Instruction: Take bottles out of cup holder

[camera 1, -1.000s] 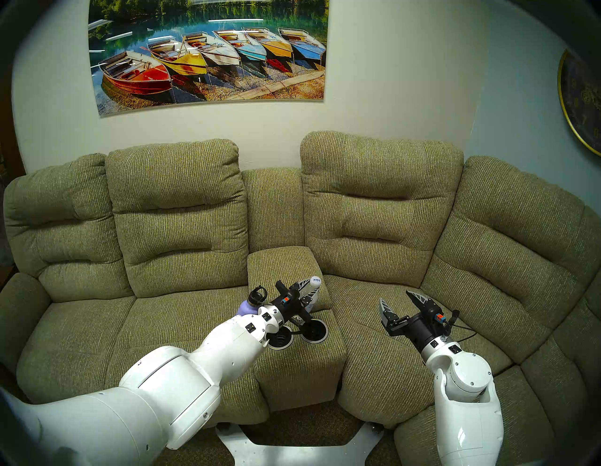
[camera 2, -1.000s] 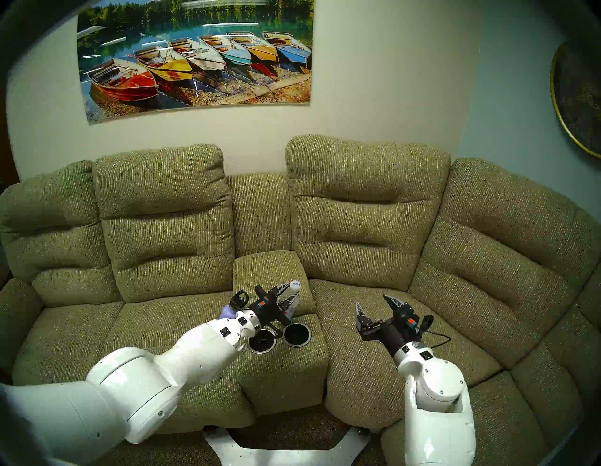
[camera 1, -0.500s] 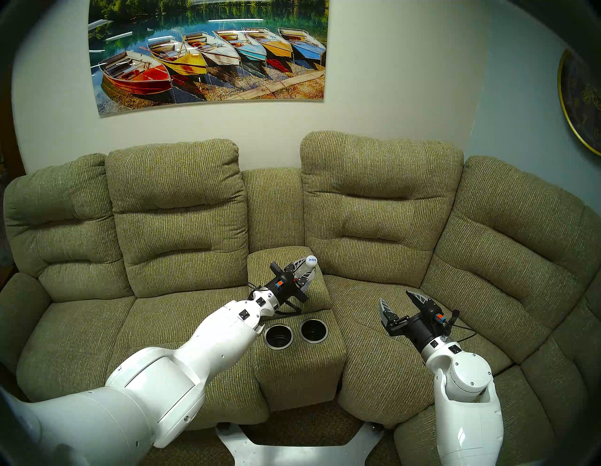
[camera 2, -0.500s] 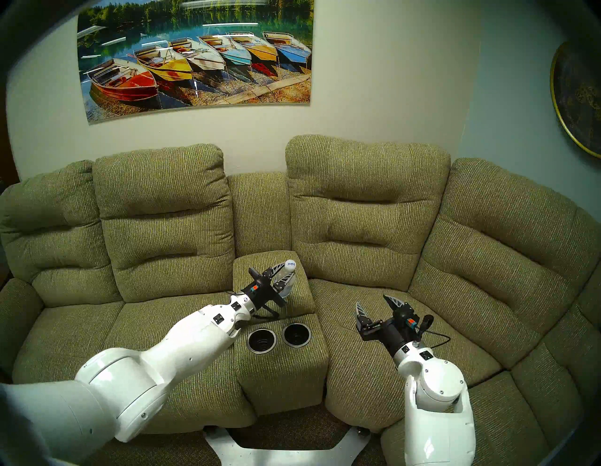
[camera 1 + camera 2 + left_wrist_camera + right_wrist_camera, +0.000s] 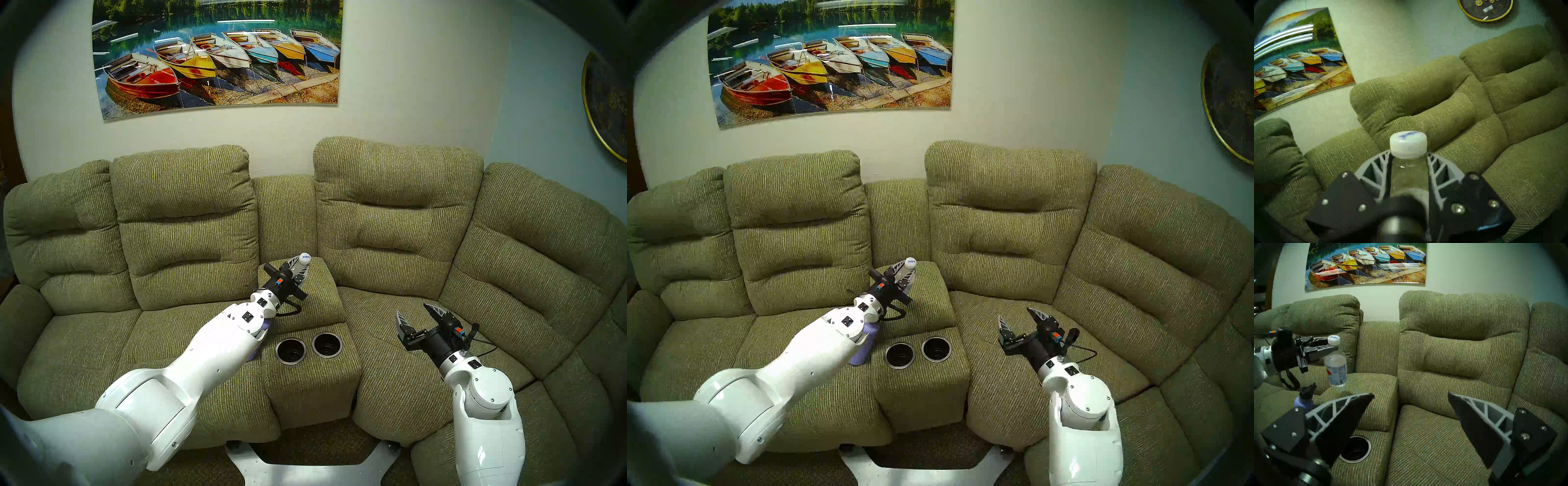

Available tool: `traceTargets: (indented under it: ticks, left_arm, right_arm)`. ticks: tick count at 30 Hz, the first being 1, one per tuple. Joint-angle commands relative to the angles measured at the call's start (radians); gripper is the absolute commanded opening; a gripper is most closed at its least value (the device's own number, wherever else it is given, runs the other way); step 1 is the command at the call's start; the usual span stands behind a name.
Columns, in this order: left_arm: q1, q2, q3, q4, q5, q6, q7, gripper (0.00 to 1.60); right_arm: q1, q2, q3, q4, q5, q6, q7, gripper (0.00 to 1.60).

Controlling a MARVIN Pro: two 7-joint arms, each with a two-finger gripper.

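We see the clear bottle upright, its neck pinched just under the white cap by our left gripper, over the padded back part of the console; whether its base touches the fabric we cannot tell. The flask stands on the seat just beside the console's left edge, mostly hidden by our left arm. Both cup holder recesses sit bare at the console's front edge, their silver rims side by side. Our right gripper hangs over the seat right of the console, fingers spread wide, holding nothing.
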Motion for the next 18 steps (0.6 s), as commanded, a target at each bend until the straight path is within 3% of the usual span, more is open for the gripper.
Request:
traceTargets:
  ticks: [1, 8, 18]
  left_arm:
    - [0.021, 0.055, -0.042, -0.116, 0.010, 0.047, 0.084, 0.00]
    - [0.123, 0.099, -0.078, -0.209, -0.018, 0.065, 0.109, 0.00]
    - [0.257, 0.200, -0.107, -0.343, -0.066, 0.113, 0.076, 0.00]
  right_arm:
    - [0.004, 0.002, 0.002, -0.022, 0.001, -0.003, -0.001, 1.60]
    - [0.004, 0.002, 0.002, -0.022, 0.001, -0.004, -0.001, 1.60]
    - [0.005, 0.002, 0.002, -0.020, 0.001, -0.004, -0.001, 1.60]
